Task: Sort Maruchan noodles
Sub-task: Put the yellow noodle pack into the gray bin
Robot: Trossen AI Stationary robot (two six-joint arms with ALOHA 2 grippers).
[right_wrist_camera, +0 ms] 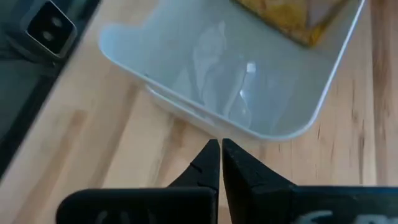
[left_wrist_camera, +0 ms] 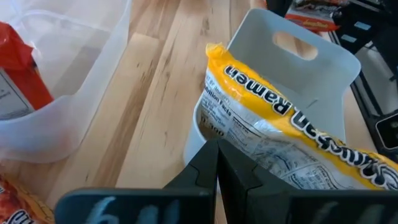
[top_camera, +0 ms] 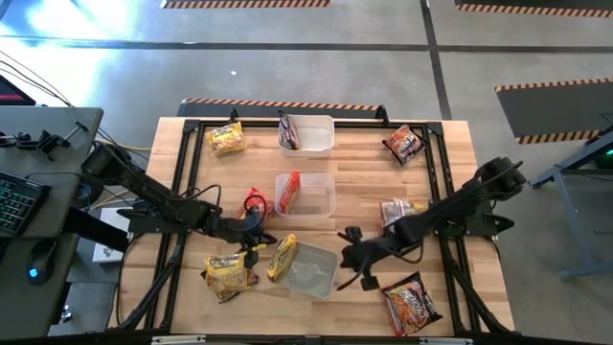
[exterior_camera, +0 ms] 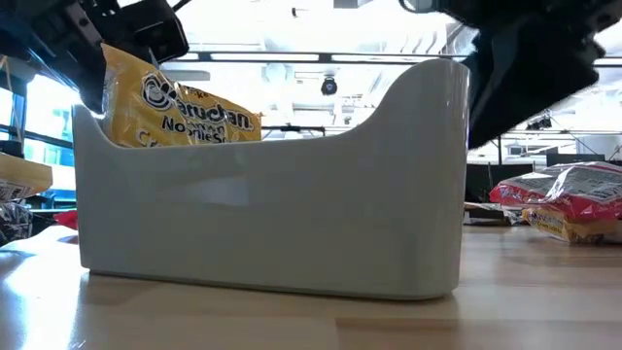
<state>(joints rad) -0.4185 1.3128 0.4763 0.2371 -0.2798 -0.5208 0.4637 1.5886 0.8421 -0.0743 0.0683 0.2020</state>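
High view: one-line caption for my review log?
Left gripper is shut beside a yellow noodle packet at the near tub's left edge; right gripper waits, shut, beside its right end.

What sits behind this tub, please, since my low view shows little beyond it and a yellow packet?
Observer: A middle tub holding a red packet.
Operator: Where is the right gripper?
Observer: The right gripper, shut and empty, is just outside the right end of your tub.
Operator: And the left?
Observer: The left gripper is shut beside the yellow packet at the tub's left end.
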